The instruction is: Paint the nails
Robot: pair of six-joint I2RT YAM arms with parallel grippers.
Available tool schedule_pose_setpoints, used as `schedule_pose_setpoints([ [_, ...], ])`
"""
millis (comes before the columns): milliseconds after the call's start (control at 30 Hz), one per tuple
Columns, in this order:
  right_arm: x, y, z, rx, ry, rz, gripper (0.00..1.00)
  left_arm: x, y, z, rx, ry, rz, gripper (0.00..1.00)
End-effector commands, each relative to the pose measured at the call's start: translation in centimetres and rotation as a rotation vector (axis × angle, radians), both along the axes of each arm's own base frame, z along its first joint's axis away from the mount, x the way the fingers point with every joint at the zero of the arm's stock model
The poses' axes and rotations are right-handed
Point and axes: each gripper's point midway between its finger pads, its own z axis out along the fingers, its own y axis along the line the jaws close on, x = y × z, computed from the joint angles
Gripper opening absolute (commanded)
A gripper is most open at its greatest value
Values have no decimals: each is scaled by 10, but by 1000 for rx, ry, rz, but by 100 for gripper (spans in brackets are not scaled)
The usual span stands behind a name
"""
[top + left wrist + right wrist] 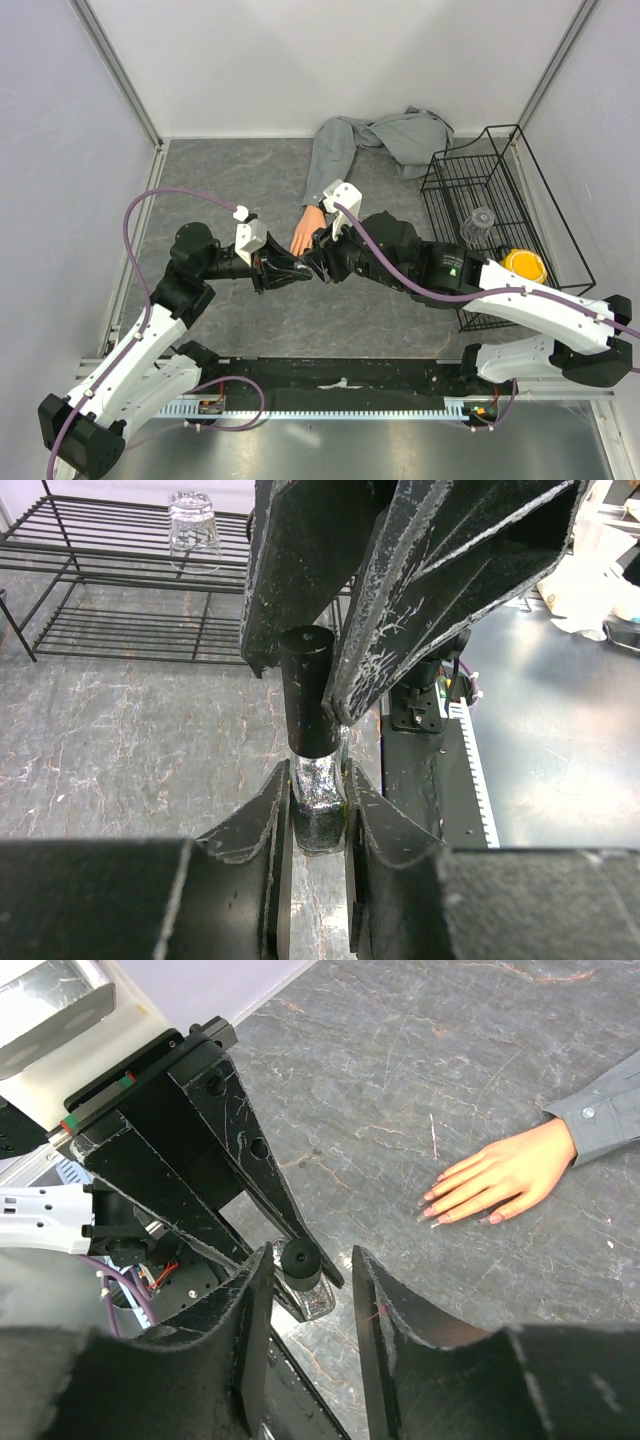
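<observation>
The left pincer (pixel 318 785) is pinching the glass body of a small bottle (pixel 318 808) and holds it upright above the table (pixel 400 1060). The right pincer (pixel 311 1253) faces it tip to tip. Its jaws are spread on either side of the bottle's black cap (pixel 306 690), and the right wrist view shows a gap between the cap and one jaw. The nails (pixel 431 1198) are on the table, not between either pair of jaws. They lie near the meeting tips, on the far side of them. The hand (pixel 510 1170) rests flat, with its fingertips pointing back toward the pincers and its grey sleeve (pixel 605 1115) trailing away. Well beyond the right pincer, a glass (pixel 193 525) stands upside down on a wire rack (pixel 120 630).
</observation>
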Motion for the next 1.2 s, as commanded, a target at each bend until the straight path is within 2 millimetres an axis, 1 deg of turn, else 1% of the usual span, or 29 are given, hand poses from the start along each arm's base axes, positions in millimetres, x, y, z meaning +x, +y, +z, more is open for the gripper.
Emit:
schedule_pose_setpoints([
  [0, 4, 2, 17, 28, -30, -16, 47, 3, 1, 20, -26, -91, 15, 2],
  [167, 3, 6, 15, 26, -27, -1, 46, 3, 1, 21, -27, -92, 14, 2],
  [300, 2, 6, 16, 26, -29, 5, 37, 3, 1, 21, -27, -94, 15, 2],
  [333, 2, 6, 16, 28, -28, 3, 33, 3, 1, 21, -27, -92, 15, 2],
  [400, 1, 5, 16, 28, -28, 8, 28, 3, 1, 21, -27, -94, 15, 2],
  [433, 1, 5, 15, 26, -26, 7, 22, 3, 1, 21, -27, -94, 17, 2],
  [467, 1, 5, 16, 29, -29, 8, 18, 3, 1, 21, -27, -94, 17, 2],
  [500, 2, 4, 16, 28, -31, 2, 13, 3, 1, 21, -27, -92, 18, 2],
  [533, 2, 2, 17, 31, -35, -2, 1, 4, 1, 20, -26, -91, 21, 2],
  [800, 4, -7, 32, 89, -120, 0, 0, 3, 1, 19, -24, -88, 12, 2],
  [1167, 4, -8, 29, 69, -128, 5, 0, 3, 0, 20, -25, -88, 9, 2],
])
